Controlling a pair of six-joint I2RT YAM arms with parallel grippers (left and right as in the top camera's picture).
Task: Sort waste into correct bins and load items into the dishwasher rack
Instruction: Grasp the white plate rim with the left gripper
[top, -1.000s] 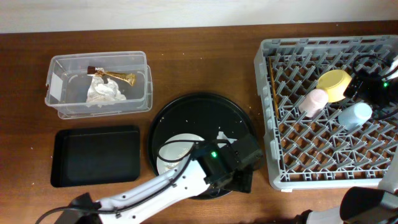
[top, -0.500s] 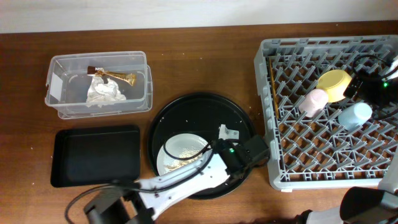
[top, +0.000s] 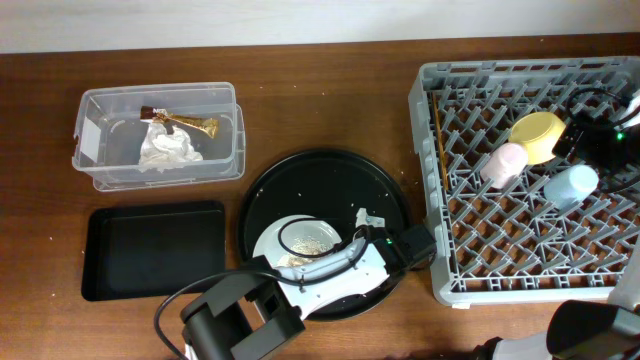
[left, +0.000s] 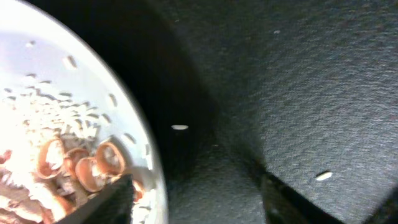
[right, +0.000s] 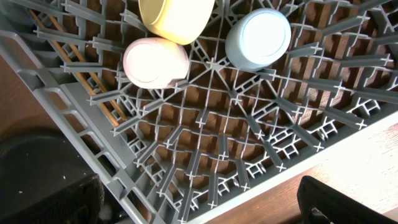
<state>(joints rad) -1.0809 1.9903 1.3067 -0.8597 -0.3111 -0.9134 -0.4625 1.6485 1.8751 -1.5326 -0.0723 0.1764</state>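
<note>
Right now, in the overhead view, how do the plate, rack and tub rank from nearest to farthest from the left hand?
1. Plate: at the left hand, its rim between the fingers.
2. Rack: just to the right.
3. Tub: far off at the back left.

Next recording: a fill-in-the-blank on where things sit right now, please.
The clear tub holds a gold wrapper and a crumpled white ____.
The rice scraps lie on the pale grey ____.
In the rack, beside the pink cup and the blue cup, sits a yellow-green ____.
Missing: napkin; plate; bowl.
</note>
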